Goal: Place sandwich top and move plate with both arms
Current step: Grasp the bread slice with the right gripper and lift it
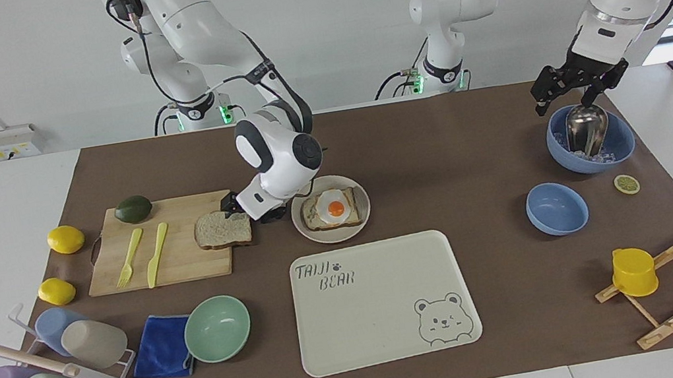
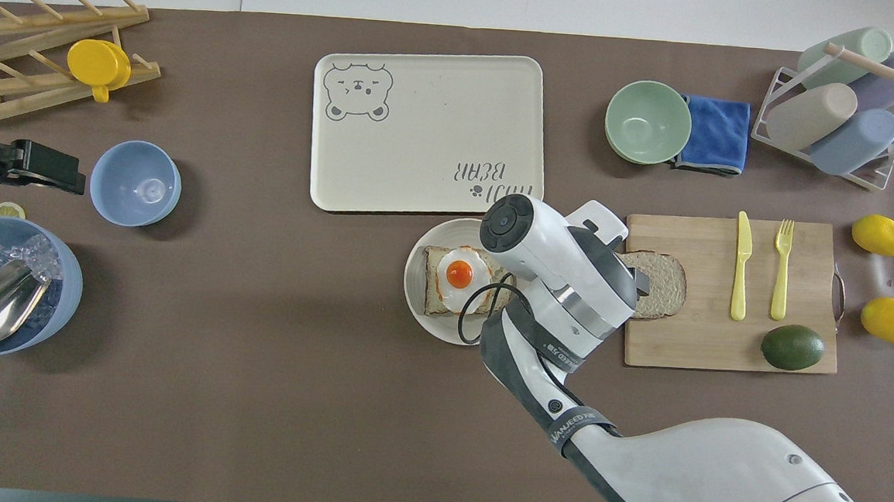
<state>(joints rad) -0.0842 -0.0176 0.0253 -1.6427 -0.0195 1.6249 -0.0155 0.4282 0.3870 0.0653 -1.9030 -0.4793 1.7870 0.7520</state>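
Brown-crusted sandwich top (image 1: 222, 230) could slide off the cutting board (image 1: 164, 243) if the right gripper (image 1: 239, 205), now open, bumps it.

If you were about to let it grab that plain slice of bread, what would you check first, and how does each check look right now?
1. Sandwich top lies flat on the cutting board, nothing on it: ok.
2. Right gripper is at the slice's edge: ok; its fingers are open: ok.
3. Plate holds the egg-topped slice, ready for the top: ok.
4. Way from board to plate is short, with only the arm itself there: ok.
5. Left gripper waits over the ice bowl, away from the plate: ok.
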